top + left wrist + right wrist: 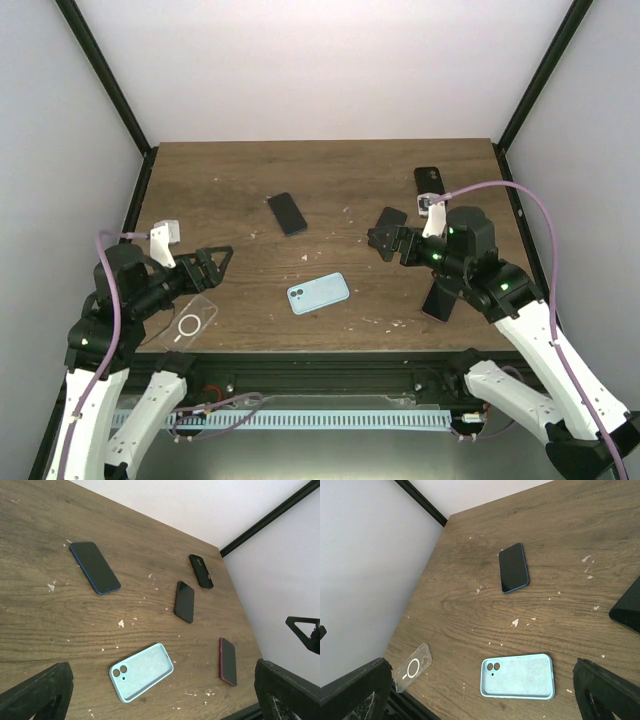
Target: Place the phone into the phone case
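Note:
An empty light blue phone case (318, 293) lies open side up near the table's front middle; it also shows in the left wrist view (141, 672) and the right wrist view (517, 676). A blue-edged phone (287, 213) lies screen up behind it, also in the left wrist view (94, 567) and the right wrist view (513, 568). My left gripper (208, 266) is open and empty, above the table left of the case. My right gripper (386, 240) is open and empty, right of the case. Both hover wide open in their wrist views, left (160, 700) and right (480, 700).
A clear case (190, 320) lies at the front left edge. A black phone (391, 217) lies by the right gripper, an empty black phone (428, 180) case at the back right, and a dark red phone (437, 301) partly under the right arm.

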Available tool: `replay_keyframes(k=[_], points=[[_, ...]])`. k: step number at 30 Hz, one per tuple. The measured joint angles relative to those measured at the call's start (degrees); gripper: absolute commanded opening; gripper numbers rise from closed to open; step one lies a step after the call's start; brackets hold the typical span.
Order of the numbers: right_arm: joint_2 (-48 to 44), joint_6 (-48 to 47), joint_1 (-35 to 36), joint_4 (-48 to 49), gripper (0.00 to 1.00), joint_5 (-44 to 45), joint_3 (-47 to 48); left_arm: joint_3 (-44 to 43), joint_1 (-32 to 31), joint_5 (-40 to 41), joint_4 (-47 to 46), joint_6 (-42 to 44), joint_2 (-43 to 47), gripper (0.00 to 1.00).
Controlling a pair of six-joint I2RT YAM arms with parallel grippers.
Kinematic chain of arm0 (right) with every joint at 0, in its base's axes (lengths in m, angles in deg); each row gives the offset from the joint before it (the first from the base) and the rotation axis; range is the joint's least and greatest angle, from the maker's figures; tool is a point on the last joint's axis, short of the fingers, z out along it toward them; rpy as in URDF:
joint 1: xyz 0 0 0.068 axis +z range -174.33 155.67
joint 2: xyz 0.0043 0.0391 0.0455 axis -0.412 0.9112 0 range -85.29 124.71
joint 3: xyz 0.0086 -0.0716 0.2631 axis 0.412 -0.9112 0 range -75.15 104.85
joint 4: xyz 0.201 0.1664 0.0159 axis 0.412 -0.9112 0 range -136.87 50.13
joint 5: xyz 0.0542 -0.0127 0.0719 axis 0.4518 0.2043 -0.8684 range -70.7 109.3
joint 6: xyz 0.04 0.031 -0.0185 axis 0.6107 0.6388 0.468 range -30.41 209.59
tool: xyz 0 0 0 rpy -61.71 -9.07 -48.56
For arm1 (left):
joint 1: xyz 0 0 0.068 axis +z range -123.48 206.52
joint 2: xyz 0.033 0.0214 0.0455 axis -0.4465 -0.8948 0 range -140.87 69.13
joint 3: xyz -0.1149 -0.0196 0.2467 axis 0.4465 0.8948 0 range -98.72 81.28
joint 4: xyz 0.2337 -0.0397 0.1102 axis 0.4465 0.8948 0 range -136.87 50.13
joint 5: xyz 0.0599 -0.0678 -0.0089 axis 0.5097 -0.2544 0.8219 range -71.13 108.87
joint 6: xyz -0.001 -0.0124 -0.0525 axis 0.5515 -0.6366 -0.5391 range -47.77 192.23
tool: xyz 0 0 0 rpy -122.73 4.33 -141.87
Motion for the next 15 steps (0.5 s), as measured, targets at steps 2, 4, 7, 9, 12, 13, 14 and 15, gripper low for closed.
replay_keyframes(k=[2,4,7,9,12,13,14,15], points=[[0.09,-0.07,0.00,0.00,1.00,-0.07,0.00,0.00,0.00,0.02,-0.02,0.17,-0.17,1.00],[0.24,-0.13,0.00,0.02,1.00,-0.17,0.00,0.00,-0.02,0.50,0.02,0.20,-0.22,1.00],[0.42,-0.13,0.00,0.15,1.00,-0.22,-0.13,0.11,-0.02,2.16,0.02,-0.04,-0.22,1.00],[0.42,-0.11,0.00,0.50,1.00,-0.28,-0.55,0.50,-0.02,3.63,0.04,-0.50,-0.31,0.99],[0.68,0.07,0.00,1.25,1.00,-0.81,-1.73,1.77,-0.07,6.93,0.07,-2.40,-1.01,0.93],[1.11,0.09,0.00,1.36,0.99,-1.31,-2.27,2.49,-0.07,8.46,0.15,-3.30,-1.33,0.91],[1.60,0.09,0.00,1.60,0.97,-1.77,-2.71,3.15,-0.07,9.86,0.28,-4.20,-1.66,0.86],[2.23,0.02,0.00,1.68,0.95,-2.23,-3.06,3.82,-0.07,11.15,0.57,-4.96,-2.08,0.82]])
